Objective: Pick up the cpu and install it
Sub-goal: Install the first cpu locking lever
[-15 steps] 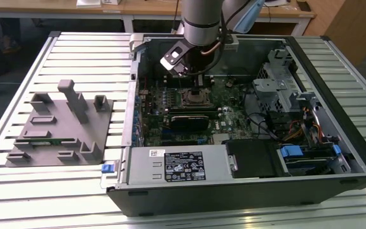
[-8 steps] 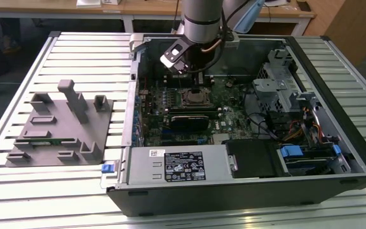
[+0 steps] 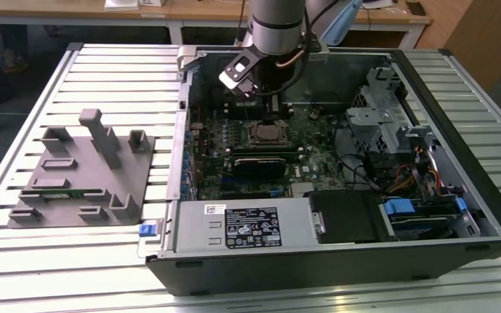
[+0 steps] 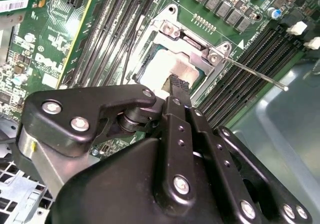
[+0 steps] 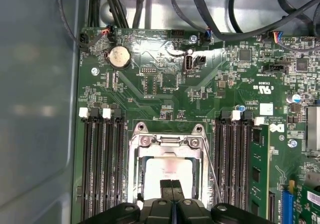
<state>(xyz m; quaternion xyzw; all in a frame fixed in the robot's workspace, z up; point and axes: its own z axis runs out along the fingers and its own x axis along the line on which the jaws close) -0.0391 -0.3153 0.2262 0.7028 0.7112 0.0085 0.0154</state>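
Open computer case [image 3: 320, 274] lies on the slatted counter [image 3: 59, 274]. The grey tray [image 3: 76, 171] sits beside it on the exterior view's left, well apart from the work. The arm [image 3: 276, 26] hangs over the far part of the motherboard [image 5: 150, 84]. In the first wrist view we find the gripper [image 5: 171, 188] clenched, its two fingertips pressed flat together with nothing between them that we can see. The cpu [image 5: 167, 170] lies in its socket, pale silver top up, ringed by the metal socket frame [image 5: 134, 169], with memory slots [image 5: 102, 159] on either side. The tips stand over one edge of the cpu's top; we cannot tell whether they touch it or hover just above. The thin lever [image 4: 252, 74] juts out from the frame's corner, and we judge it not latched down. Our reading: pick and carry are done, the chip is placed, and the step in hand is seating it in the socket. Any further move, in our judgement, calls for light, straight travel, square to the chip and clear of the lever.
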